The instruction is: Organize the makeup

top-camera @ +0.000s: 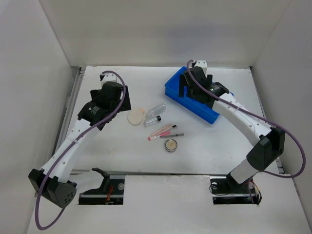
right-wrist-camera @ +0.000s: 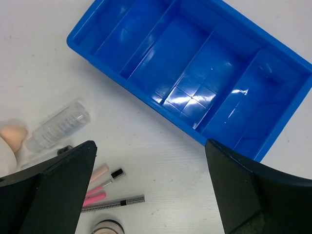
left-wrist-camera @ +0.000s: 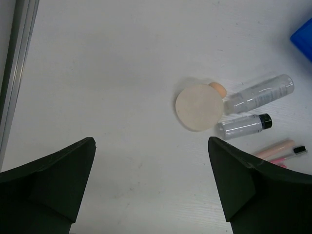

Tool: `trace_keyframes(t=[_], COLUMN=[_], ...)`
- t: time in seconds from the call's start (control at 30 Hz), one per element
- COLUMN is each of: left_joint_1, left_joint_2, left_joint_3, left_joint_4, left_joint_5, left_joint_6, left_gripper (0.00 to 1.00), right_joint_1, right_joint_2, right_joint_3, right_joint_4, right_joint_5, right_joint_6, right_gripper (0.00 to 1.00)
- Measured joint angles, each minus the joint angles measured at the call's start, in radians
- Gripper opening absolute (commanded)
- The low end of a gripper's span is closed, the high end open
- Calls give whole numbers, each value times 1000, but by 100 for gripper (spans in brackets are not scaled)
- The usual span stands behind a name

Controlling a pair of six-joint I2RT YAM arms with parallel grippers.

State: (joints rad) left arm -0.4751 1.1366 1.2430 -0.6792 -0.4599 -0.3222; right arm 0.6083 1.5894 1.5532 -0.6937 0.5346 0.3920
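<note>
Table (top-camera: 122,156): white, boxed in by white walls.

Blue divided bin (right-wrist-camera: 195,73): far right of centre, set at an angle to the table edges. No makeup item touches it.

Right gripper (right-wrist-camera: 149,144): fingers spread wide, nothing between them. In the top view it hangs over the bin. In its wrist view the bin lies ahead of the fingers and the makeup is off to the lower left.

Left gripper (left-wrist-camera: 150,141): also spread wide and holding nothing, above bare table left of the makeup. In its wrist view the items lie ahead and to the right, apart from both fingers.

Makeup, all on the table near centre, between the two grippers:
- round beige puff (left-wrist-camera: 198,107), leftmost, lying flat; a small peach sponge (left-wrist-camera: 218,89) is tucked against its far edge.
- larger clear vial (left-wrist-camera: 261,92) on its side, its end touching the puff.
- smaller clear vial (left-wrist-camera: 242,126), black cap, just beside the larger one.
- pink stick (top-camera: 161,131), nearer the arm bases than the vials.
- thin dark pencil (top-camera: 171,135), alongside the stick.
- round compact (top-camera: 170,145), nearest the arm bases, just beside the pencil.
</note>
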Motion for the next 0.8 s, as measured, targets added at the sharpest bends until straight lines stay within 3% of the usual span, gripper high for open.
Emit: trace_keyframes(t=[0.4, 0.5, 0.6, 0.8], left_joint_1=[-10, -45, -101, -158], left_joint_2=[84, 113, 172, 298], left_joint_3=[1, 2, 3, 0], left_joint_4=[-93, -101, -107, -111], left_joint_5=[6, 15, 13, 19], left_joint_6=[-88, -118, -164, -309], left_gripper=[100, 100, 100, 83], right_joint_1=[0, 5, 15, 20], right_joint_2=[-61, -76, -88, -138], right_joint_3=[-38, -52, -77, -171], right_joint_4=[31, 47, 47, 64], right_joint_5=[-49, -64, -64, -110], right_joint_6=[19, 21, 50, 72], right_gripper=[99, 88, 88, 88])
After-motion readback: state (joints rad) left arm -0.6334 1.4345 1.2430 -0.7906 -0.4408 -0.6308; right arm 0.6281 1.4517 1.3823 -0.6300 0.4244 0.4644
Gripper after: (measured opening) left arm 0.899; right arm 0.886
